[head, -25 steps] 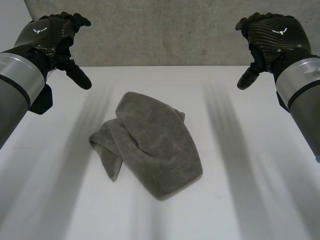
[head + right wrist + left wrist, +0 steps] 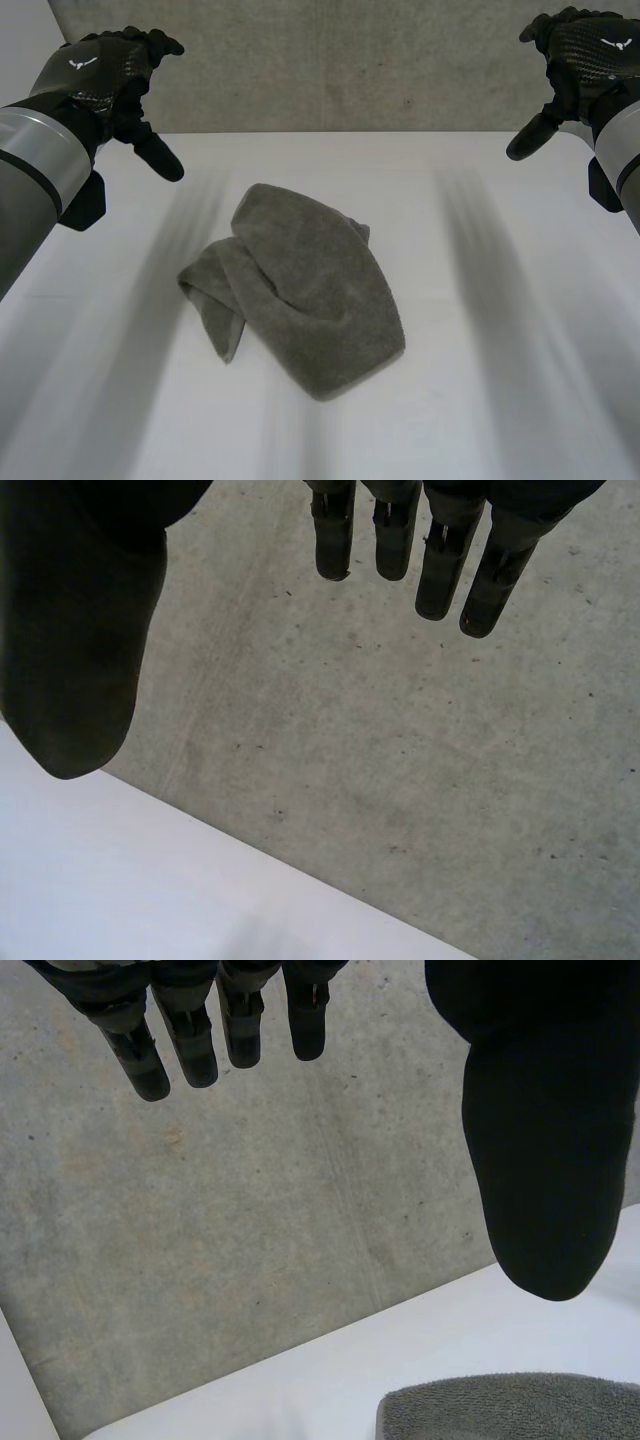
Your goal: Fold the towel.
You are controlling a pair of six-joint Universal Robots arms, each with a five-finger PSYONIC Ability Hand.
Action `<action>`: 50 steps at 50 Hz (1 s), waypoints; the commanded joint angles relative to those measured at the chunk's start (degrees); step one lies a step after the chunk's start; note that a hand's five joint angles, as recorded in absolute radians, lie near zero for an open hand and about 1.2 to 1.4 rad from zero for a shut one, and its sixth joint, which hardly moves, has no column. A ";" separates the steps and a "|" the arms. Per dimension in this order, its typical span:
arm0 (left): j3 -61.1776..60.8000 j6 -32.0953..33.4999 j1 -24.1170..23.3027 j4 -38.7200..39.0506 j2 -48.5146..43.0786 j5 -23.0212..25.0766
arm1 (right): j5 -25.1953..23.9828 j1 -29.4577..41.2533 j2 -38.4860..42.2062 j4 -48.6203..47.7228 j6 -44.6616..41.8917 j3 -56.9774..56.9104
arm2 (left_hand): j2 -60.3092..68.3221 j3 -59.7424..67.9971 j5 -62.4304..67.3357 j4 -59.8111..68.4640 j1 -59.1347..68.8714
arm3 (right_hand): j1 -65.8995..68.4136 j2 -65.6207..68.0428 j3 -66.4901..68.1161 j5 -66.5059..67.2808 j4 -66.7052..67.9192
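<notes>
Nearest you, the towel (image 2: 300,300) lies crumpled in the middle of the white table (image 2: 520,400), one flap doubled over another. Your main risk is pinching two layers at once: grab a buried fold instead of a true corner and you will likely drag the heap rather than spread it, and any fold made then would come out crooked. Farther back, your left hand (image 2: 105,75) and right hand (image 2: 580,50) hang over the table's far edge, one to each side, well apart from the cloth, with fingers straight, thumbs splayed and nothing held. Each bears a small white winged emblem on its back. No lettering can be read there, on the towel, or on the concrete wall (image 2: 340,60) behind.
</notes>
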 commanded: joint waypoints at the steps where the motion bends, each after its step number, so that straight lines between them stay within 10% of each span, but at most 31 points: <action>1: -0.92 0.17 -0.01 0.35 0.00 0.17 | -2.12 0.63 0.13 0.02 -0.42 0.15 | 1.98 2.00 1.64 1.97 1.97 | -3.09 -4.19 -4.08 -3.38 -4.85; 10: -4.16 0.96 0.07 1.32 -6.13 -0.09 | -23.10 2.29 9.07 -0.25 -16.74 0.51 | 4.17 4.19 3.82 4.15 4.15 | -3.09 -4.19 -4.08 -3.38 -4.85; 34: -8.04 8.43 1.83 15.29 -29.26 -0.88 | -24.79 17.16 47.59 1.15 -20.46 -27.54 | 11.57 11.59 11.23 11.56 11.56 | -3.09 -4.19 -4.08 -3.38 -4.85; 38: -7.95 8.43 1.83 15.29 -29.88 -0.79 | -24.79 17.16 48.12 3.71 -21.17 -27.45 | 27.13 27.14 26.78 27.11 27.11 | 10.28 9.18 9.29 9.99 8.53; 43: -8.30 8.43 1.13 15.29 -29.79 -0.62 | -24.10 16.63 46.37 6.87 -20.99 -25.79 | 53.02 53.04 52.68 53.01 53.01 | 66.83 65.73 65.84 66.54 65.07; 50: -8.74 8.35 0.08 14.85 -28.74 -0.62 | -23.04 15.06 36.02 6.96 -21.25 -16.50 | 68.74 68.76 68.40 68.73 68.73 | 66.91 65.81 65.92 66.62 65.15</action>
